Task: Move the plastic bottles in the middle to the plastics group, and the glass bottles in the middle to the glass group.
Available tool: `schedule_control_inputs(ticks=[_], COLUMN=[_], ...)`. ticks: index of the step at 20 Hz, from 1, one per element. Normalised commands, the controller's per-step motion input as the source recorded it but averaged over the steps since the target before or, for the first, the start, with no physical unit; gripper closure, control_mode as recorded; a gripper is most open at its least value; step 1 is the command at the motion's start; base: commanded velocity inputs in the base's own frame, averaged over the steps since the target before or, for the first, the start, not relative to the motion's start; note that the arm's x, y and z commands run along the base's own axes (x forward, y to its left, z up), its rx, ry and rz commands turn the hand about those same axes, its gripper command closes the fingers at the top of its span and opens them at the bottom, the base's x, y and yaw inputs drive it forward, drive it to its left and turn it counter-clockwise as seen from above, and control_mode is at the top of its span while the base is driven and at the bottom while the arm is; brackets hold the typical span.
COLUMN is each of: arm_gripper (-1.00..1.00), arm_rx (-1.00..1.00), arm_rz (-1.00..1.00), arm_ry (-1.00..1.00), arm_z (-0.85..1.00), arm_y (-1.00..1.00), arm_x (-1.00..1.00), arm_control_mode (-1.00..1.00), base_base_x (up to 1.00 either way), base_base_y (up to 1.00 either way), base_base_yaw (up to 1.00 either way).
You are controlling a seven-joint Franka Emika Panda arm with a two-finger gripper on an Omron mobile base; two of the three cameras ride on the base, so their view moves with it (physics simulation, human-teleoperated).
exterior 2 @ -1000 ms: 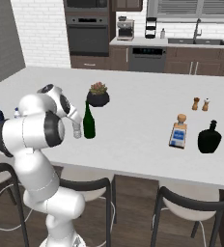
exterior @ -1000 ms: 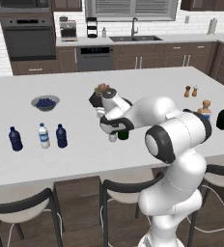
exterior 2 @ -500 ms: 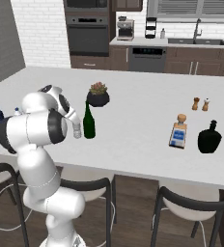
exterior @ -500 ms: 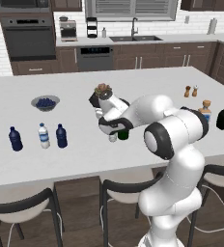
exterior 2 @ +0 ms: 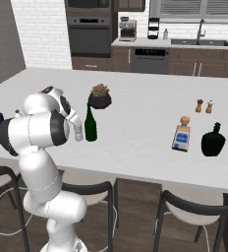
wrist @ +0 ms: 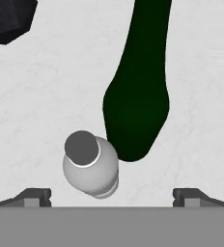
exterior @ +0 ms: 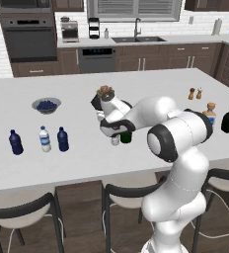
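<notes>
A small clear greyish plastic bottle (wrist: 91, 166) with a dark grey cap stands in the middle of the island, touching or nearly touching the tall dark green glass bottle (wrist: 138, 96). My gripper (wrist: 112, 197) hangs open just above the small bottle (exterior: 115, 141), which sits left of centre between the fingertips (wrist: 34, 197). The arm hides most of the green bottle (exterior 2: 90, 125) from the left. The plastics group (exterior: 45, 139), two dark blue bottles and a blue-labelled clear one, stands far left. The glass group, a squarish clear bottle (exterior 2: 182, 135) and a squat black bottle (exterior 2: 213, 141), stands far right.
A dark pot with a plant (exterior 2: 100, 98) sits just behind the green bottle. A bowl of blueberries (exterior: 46, 105) lies behind the plastics group. Two small shakers (exterior 2: 204, 105) stand behind the glass group. Stools line the island's near edge.
The arm has shifted only slightly over the middle bottles. The bottles have not moved and the jaws stay open.
</notes>
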Motion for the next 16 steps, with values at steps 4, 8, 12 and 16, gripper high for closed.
schedule_control_inputs(ticks=[4, 8, 12, 16], arm_gripper=[-1.0, -1.0, -1.0, -1.0], arm_rx=[0.04, 0.0, 0.0, 0.0], arm_rz=[0.02, 0.0, 0.0, 0.0], arm_ry=[0.0, 0.0, 0.0, 0.0], arm_z=[-0.03, -0.06, -0.16, -0.2], arm_y=[0.0, 0.0, 0.0, 0.0], arm_x=[0.0, 0.0, 0.0, 0.01], arm_control_mode=[-1.0, -1.0, -1.0, -1.0], base_base_x=[0.0, 0.0, 0.0, 0.0], base_base_y=[0.0, 0.0, 0.0, 0.0], base_base_yaw=[0.0, 0.0, 0.0, 0.0])
